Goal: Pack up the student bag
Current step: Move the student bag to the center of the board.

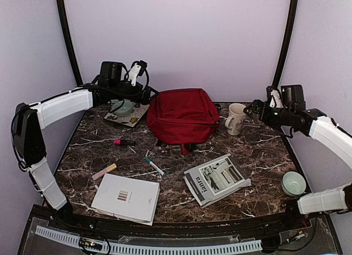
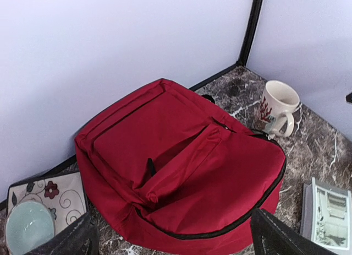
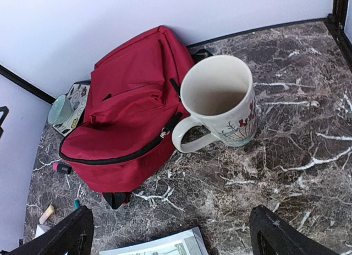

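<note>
Student bag (image 1: 182, 114) lies flat on the surface (image 1: 258, 156) between your left tool (image 1: 138, 69) and your right tool (image 1: 258, 109), both spread wide, empty, and clear of it.

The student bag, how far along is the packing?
Done: nothing visible. The student bag lies on the table, looking zipped shut. In hand: nothing. The left end effector and right end effector are open and empty, either side of the bag. Left: open the bag, then probably load the white book, magazine and pink marker, all lying loose.
</note>
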Available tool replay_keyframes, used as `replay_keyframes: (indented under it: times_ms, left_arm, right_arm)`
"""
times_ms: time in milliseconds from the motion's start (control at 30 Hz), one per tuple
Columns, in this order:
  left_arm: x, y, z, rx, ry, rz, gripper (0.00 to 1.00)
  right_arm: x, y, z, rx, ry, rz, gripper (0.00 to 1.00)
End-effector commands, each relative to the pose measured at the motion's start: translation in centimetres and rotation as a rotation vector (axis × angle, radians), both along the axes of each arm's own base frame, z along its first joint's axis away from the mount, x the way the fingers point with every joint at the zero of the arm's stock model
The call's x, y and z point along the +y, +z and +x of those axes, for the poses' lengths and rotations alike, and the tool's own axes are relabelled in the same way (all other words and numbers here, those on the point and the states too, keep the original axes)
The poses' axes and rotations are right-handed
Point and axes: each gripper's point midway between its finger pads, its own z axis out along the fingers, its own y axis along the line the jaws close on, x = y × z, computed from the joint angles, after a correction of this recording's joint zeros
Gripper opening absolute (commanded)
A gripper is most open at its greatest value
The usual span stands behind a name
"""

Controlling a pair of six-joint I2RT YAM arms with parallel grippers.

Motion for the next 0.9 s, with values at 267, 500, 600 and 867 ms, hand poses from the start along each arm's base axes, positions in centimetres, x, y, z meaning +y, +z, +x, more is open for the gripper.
replay_keyframes:
  times_ms: [267,500,600,867]
  left_arm:
    - [-7.8,-2.1,-0.8,-0.141,-0.335,0.115,0.97]
    - [-11.9,-5.4,-1.0,-0.129,-0.495,0.184,0.96]
    - [-12.9,-5.8,-2.8,-0.079,-0.601,0.141,0.95]
    - [-14.5,-9.0,-3.5,-0.046,-0.625,0.139,0.85]
  right_arm:
    - [1.4,3.3,-1.3,-0.191,0.165,-0.054,0.99]
    - [0.4,3.5,-3.0,-0.199,0.107,-0.031,0.99]
    - [0.2,3.2,-3.7,-0.186,0.094,-0.022,0.99]
    - [-0.5,2.8,-4.9,-0.176,0.047,0.007,0.99]
